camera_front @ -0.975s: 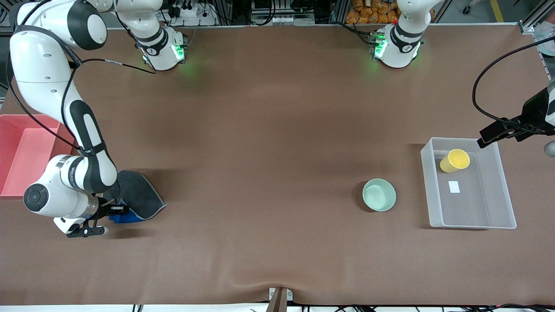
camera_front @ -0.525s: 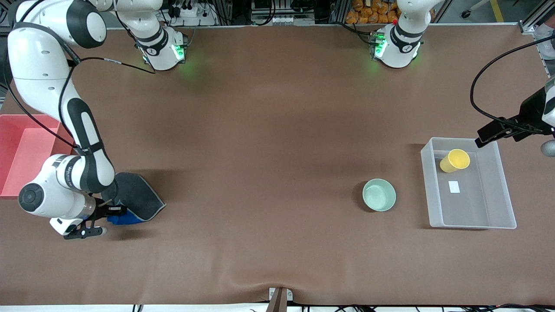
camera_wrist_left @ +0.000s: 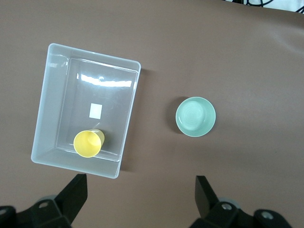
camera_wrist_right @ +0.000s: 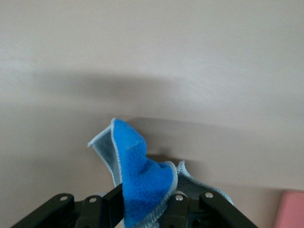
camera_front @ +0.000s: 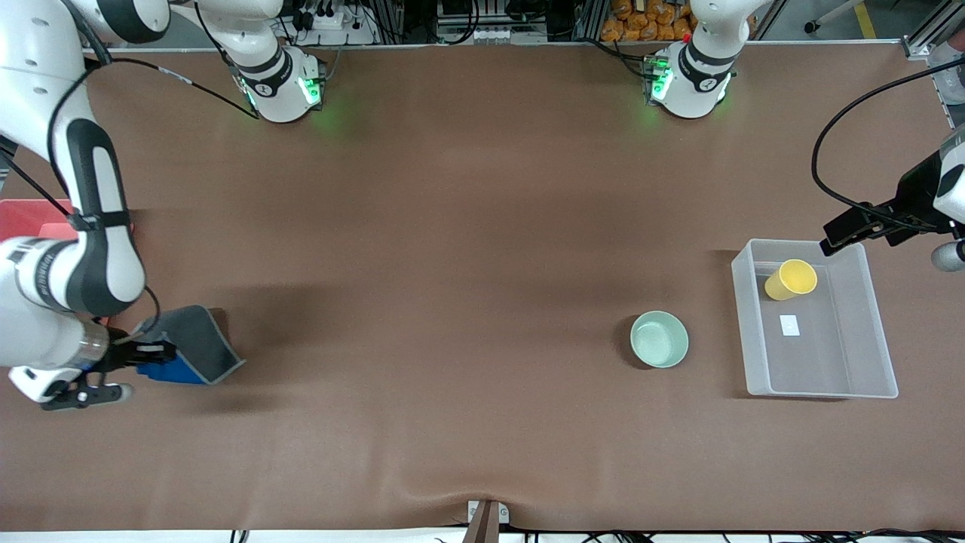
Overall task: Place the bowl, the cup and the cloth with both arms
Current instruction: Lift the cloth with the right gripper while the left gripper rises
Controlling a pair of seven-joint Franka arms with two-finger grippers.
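Half-lifted grey cloth shows blue underside in right gripper.

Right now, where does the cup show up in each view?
Front view: the cup stands upright inside the clear bin, at the end of it farther from the camera, toward the left arm's end of the table.
Left wrist view: the cup sits in the same bin, in a corner.
Right wrist view: not in it.
Shared landmark: the bowl beside the bin.

A dark grey cloth with blue reverse, mint bowl and yellow cup are pictured on a brown counter.
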